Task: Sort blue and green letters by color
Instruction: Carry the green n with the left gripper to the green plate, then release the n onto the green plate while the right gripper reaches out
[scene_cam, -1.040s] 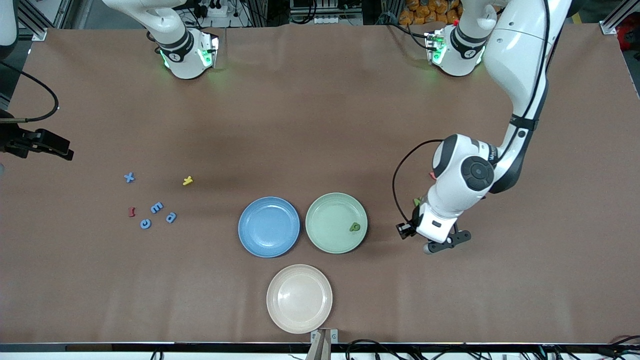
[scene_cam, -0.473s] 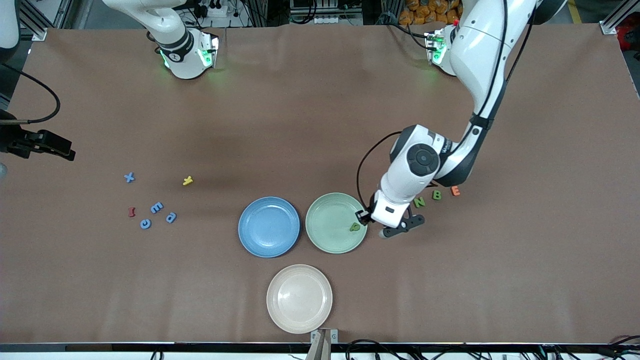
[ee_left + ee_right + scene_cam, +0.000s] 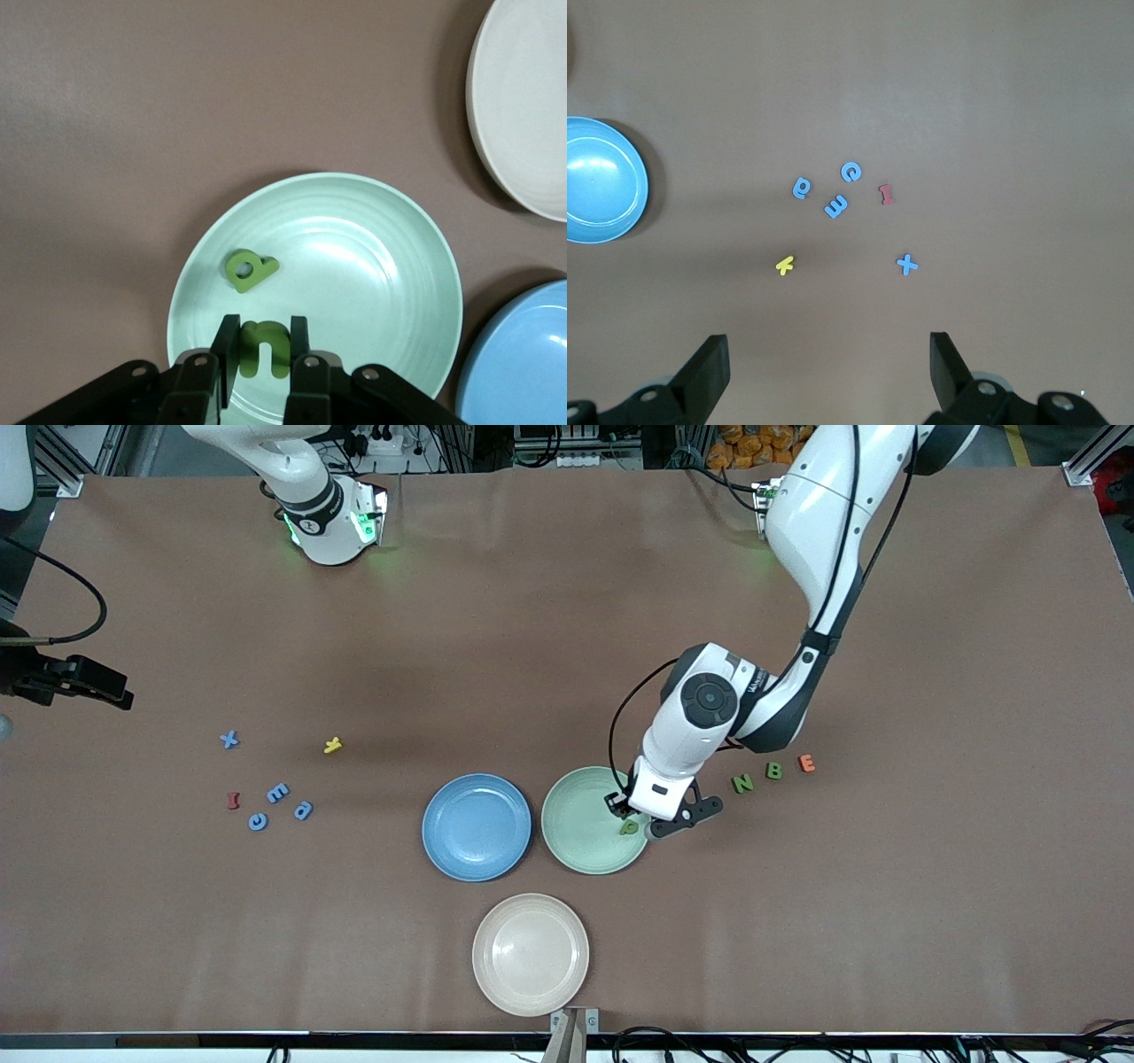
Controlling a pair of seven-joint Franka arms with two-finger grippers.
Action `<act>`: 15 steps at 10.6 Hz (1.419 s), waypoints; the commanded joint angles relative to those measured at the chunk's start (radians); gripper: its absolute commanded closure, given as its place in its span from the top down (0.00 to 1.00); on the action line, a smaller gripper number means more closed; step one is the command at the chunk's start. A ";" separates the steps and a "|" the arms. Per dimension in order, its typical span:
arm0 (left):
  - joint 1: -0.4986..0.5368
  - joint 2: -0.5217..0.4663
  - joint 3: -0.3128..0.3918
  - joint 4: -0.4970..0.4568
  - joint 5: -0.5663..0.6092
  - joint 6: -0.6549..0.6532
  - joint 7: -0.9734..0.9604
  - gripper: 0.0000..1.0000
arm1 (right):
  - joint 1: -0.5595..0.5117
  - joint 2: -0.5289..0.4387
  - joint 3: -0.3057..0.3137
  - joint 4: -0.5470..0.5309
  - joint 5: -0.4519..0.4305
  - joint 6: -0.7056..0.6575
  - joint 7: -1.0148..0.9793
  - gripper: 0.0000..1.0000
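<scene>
Plates, letters, grippers.
Green plate (image 3: pixel 580 841) holding green p (image 3: pixel 628 827); blue plate (image 3: pixel 477 827) and cream plate (image 3: pixel 530 954) bare. Left gripper (image 3: pixel 262 361) over green plate, narrowly clamped on green u (image 3: pixel 263 347). Right gripper (image 3: pixel 829 372) parked wide over blue X (image 3: pixel 907 264), m (image 3: pixel 835 206), e (image 3: pixel 850 172), a (image 3: pixel 802 188). Green N (image 3: pixel 742 783), B (image 3: pixel 774 771) beside green plate.

White arms with black joints and cables, green-lit bases, black fingers (image 3: pixel 226 359)
</scene>
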 commanded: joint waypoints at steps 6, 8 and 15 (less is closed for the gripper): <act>-0.025 0.028 0.054 0.019 0.101 -0.001 -0.013 1.00 | 0.002 -0.002 0.003 -0.199 -0.004 0.252 0.006 1.00; 0.006 0.020 0.054 0.002 0.103 -0.008 -0.002 1.00 | 0.003 -0.001 0.004 -0.312 -0.002 0.347 0.004 1.00; 0.133 -0.047 0.049 -0.078 0.104 -0.162 0.254 1.00 | -0.053 0.057 0.003 -0.530 -0.004 0.605 -0.356 1.00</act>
